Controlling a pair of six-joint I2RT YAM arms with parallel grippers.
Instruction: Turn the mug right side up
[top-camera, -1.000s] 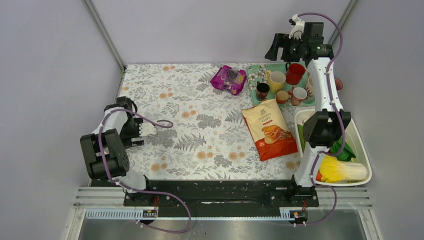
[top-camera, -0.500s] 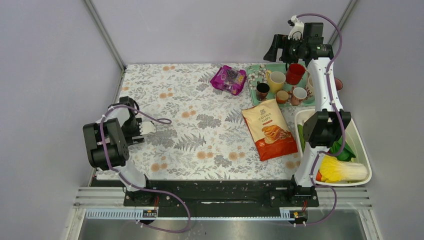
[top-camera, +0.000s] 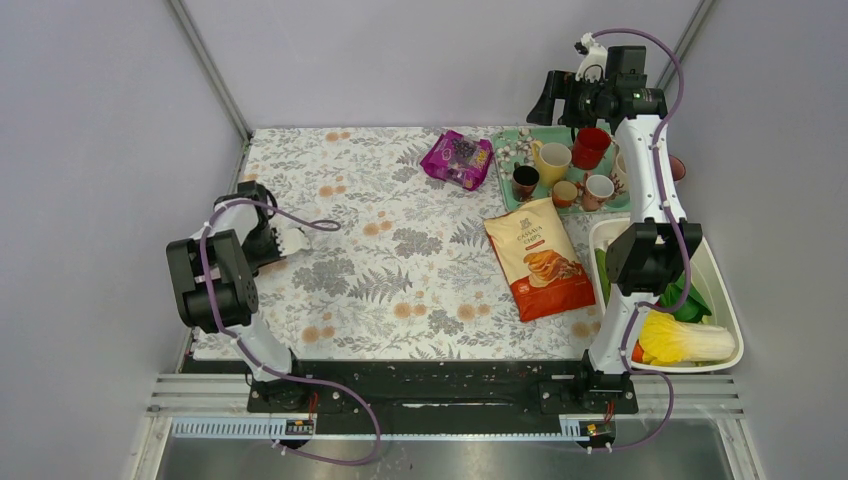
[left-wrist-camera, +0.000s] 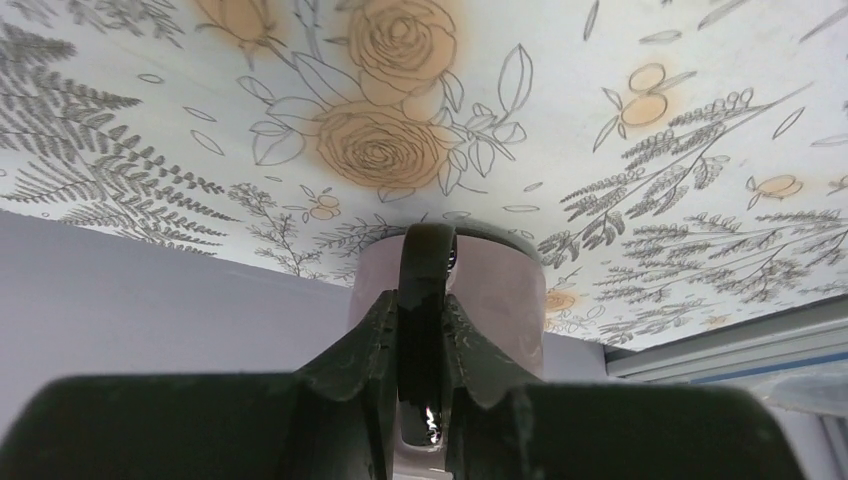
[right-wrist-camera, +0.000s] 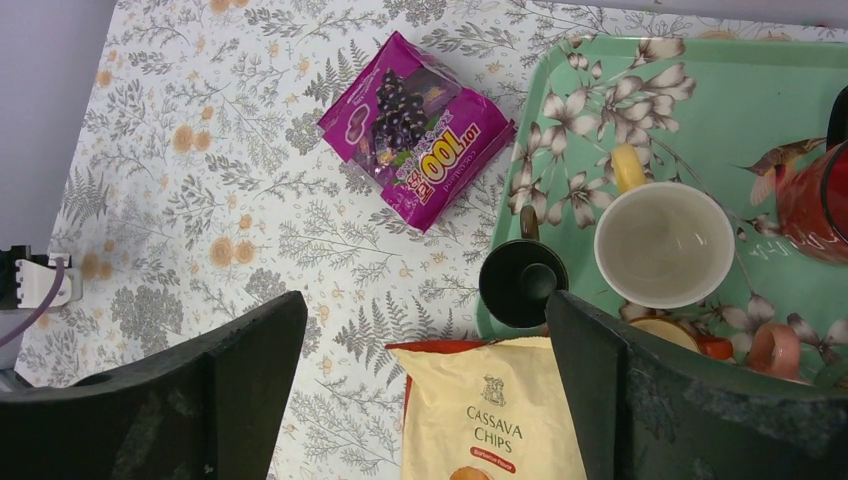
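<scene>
Left gripper, jaws clamped on the handle of the pale pink ceramic mug near the surface's left edge, mug axis pointing straight ahead into the surface; right gripper, jaws wide, empty, far off.

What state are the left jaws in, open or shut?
Shut on the mug: the left wrist view shows them pinching its dark handle with no gap.

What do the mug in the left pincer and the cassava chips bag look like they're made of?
The mug is probably glazed ceramic: its pale pink wall is smooth, and its dark handle shows a bright glint just below where the left pincer clamps it. The cassava chips bag is likely printed plastic film, fairly matte, with crisp lettering and little shine.
</scene>
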